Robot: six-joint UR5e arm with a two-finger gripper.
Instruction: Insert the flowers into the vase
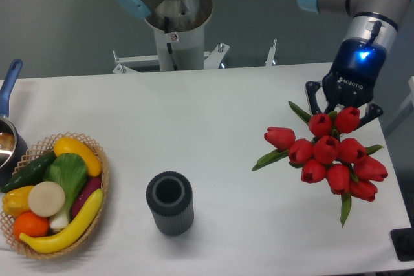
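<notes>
The flowers (330, 156), a bunch of red closed tulip heads with narrow green leaves, hang at the right side of the table. My gripper (339, 112) is directly behind and above the bunch. Its dark finger links spread to either side of the top heads, and it is shut on the flowers' stems. The fingertips and stems are hidden behind the heads. The vase (170, 202), a dark grey ribbed cylinder with a round open mouth, stands upright near the table's front centre, far to the left of the bunch.
A wicker basket (100, 159) of vegetables and fruit sits at the front left, with a blue-handled pot (6, 137) behind it. The metal robot base column (174, 24) rises behind the table's back edge. The table's right edge runs close to the flowers.
</notes>
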